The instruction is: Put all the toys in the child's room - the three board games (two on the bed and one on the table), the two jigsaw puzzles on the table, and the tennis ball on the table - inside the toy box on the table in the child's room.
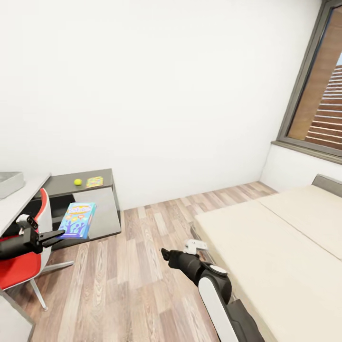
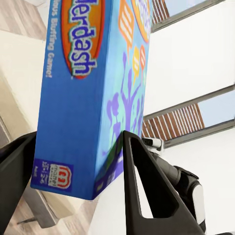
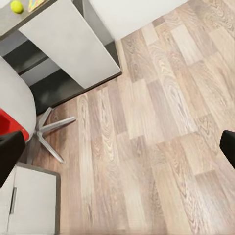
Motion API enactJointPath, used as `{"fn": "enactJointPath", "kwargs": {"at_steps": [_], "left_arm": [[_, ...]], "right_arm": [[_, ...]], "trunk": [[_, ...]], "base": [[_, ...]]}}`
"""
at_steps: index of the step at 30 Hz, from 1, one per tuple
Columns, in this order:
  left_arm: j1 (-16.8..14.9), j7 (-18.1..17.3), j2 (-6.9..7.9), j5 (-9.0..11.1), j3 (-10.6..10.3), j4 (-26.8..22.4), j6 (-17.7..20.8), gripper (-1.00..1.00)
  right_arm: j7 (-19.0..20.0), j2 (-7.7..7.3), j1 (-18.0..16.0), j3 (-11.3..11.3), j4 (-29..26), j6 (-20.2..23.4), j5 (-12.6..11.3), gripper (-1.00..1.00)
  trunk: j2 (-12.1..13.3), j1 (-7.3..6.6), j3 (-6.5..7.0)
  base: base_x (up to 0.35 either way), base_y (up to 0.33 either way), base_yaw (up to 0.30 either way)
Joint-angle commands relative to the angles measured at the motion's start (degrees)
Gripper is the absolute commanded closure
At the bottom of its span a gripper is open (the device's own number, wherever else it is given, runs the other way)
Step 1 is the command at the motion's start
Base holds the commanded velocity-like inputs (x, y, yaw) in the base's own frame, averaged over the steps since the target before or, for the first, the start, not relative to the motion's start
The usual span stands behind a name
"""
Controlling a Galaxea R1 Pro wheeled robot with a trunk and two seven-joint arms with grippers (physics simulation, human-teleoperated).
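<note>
Child's room: wood floor point(image 1: 137, 266), white wall, window point(image 1: 318, 95) at the robot's right, bare bed point(image 1: 285, 256) w/ no games visible on the part in frame. Dark bench point(image 1: 61, 186) against the wall at left, red chair point(image 1: 19, 266) in front of it.

Left pincer point(image 1: 56, 235) clamped on a blue board game point(image 1: 77, 219). Left wrist cam shows both fingers point(image 2: 147, 196) pressed on opposite faces at the box's lower end, so most of the box sticks out past the fingertips. Held out in front of the body, prob. to clear the chair while the base is en route to the bench.

Right pincer point(image 1: 164, 253) carries nothing; right wrist cam has its fingertips at opposite edges of the frame, so jaws wide apart. Arm parked low over the floor, looks kept free for the next pick.

On the bench top: tennis ball point(image 1: 78, 182) and just beside it a small flat colourful box point(image 1: 94, 181), puzzle or game, can't tell at this res. Grey bin-like thing point(image 1: 9, 183) at far left on a lighter bench point(image 1: 21, 199), poss. the toy box, mostly cropped.

Est. progress: early-mid; one game in transit, ball + flat box not yet stowed. Risk: end grip on a long box = it could pivot on a hard stop.
</note>
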Motion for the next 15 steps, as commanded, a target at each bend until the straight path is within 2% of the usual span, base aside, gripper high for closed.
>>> {"fn": "enactJointPath", "kwargs": {"at_steps": [1, 9, 15], "left_arm": [[-0.1, -0.3, 0.03, 0.2, -0.1, 0.0, 0.6, 1.00], [-0.1, -0.3, -0.04, 0.2, -0.2, 0.0, -0.4, 1.00], [-0.1, -0.3, -0.16, 0.2, 0.1, 0.0, -0.8, 1.00]], "right_arm": [[-0.6, 0.00, -0.1, 0.0, -0.1, 0.1, -0.6, -1.00], [-0.6, 0.00, -0.1, 0.1, -0.1, 0.1, -0.5, -1.00], [-0.5, 0.00, -0.1, 0.1, -0.1, 0.1, -0.5, -1.00]], "trunk": [[0.3, -0.19, 0.04], [3.5, -1.95, 1.29], [3.5, -1.95, 1.26]], "base": [[0.000, 0.000, 0.284], [0.000, 0.000, 0.284], [0.000, 0.000, 0.284]]}}
